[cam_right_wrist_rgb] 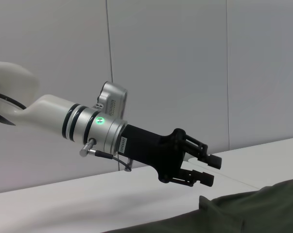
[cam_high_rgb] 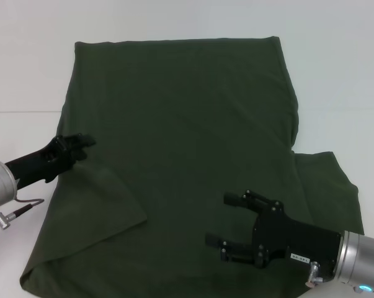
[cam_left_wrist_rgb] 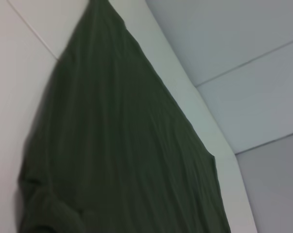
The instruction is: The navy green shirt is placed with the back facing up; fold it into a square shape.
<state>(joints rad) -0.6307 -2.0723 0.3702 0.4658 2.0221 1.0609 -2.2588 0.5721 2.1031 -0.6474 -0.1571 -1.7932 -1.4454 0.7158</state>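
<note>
The navy green shirt (cam_high_rgb: 187, 124) lies spread on the white table (cam_high_rgb: 25, 74), plain side up, no lettering showing. Its left sleeve is folded in over the near left part; the right sleeve (cam_high_rgb: 329, 180) still sticks out. My left gripper (cam_high_rgb: 84, 147) is at the shirt's left edge, just above the cloth, nearly closed and empty; it also shows in the right wrist view (cam_right_wrist_rgb: 208, 168). My right gripper (cam_high_rgb: 218, 218) hovers open and empty over the near right part of the shirt. The shirt also shows in the left wrist view (cam_left_wrist_rgb: 117, 160) and the right wrist view (cam_right_wrist_rgb: 263, 208).
Bare white table surrounds the shirt at the far side and to the left (cam_high_rgb: 19, 37). A grey panelled wall (cam_right_wrist_rgb: 165, 58) stands beyond the table on the left side. The shirt's hem lies at the far side.
</note>
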